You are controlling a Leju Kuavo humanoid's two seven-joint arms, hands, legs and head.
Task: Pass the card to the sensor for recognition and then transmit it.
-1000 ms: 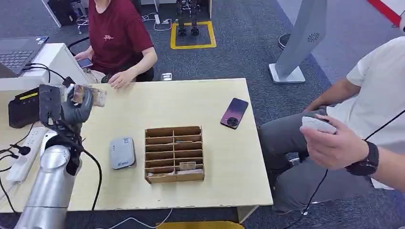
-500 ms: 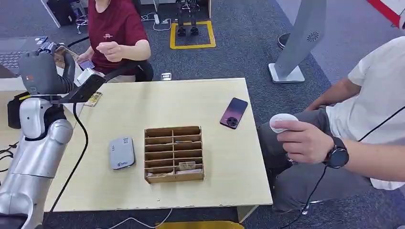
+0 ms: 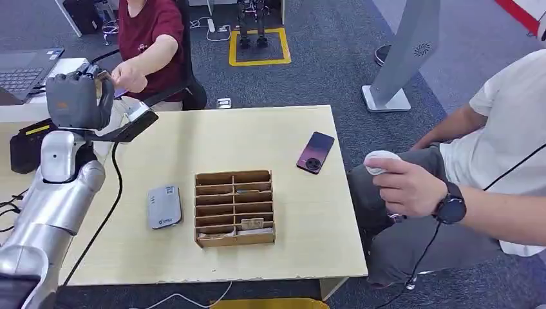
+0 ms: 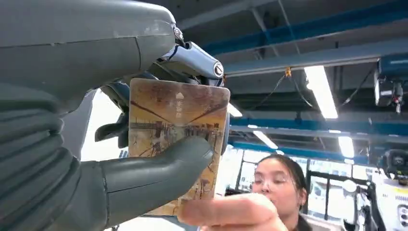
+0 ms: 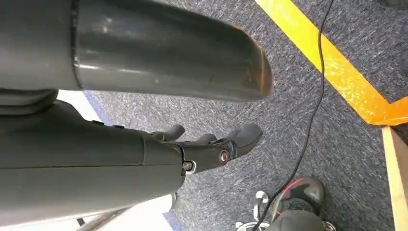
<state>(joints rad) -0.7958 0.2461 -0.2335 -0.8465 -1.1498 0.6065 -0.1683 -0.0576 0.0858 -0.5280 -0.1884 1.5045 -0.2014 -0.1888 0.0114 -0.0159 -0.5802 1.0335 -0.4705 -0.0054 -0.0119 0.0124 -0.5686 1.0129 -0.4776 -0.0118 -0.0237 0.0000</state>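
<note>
My left hand (image 3: pixel 80 100) is raised above the table's back left corner. It pinches a brown picture card (image 4: pixel 178 139) between the thumb (image 4: pixel 159 166) and the fingers. A person in a red shirt (image 3: pixel 151 32) stretches a hand (image 3: pixel 129 76) toward my left hand, and a finger (image 4: pixel 231 214) touches the card's edge. The grey card sensor (image 3: pixel 164 206) lies flat on the table (image 3: pixel 302 225), left of the wooden slotted card box (image 3: pixel 235 207). My right hand (image 5: pixel 211 144) hangs beside my body over the carpet, fingers loosely apart and holding nothing.
A purple phone (image 3: pixel 315 152) lies on the table's right side. A seated person in a white shirt at the right holds a white device (image 3: pixel 380 161). A black device (image 3: pixel 29 145) and a laptop (image 3: pixel 22 71) sit at the far left. A white stand (image 3: pixel 405 58) rises behind.
My left arm has turned the card and raised it a little toward the person in red, whose hand has come forward to meet it.
</note>
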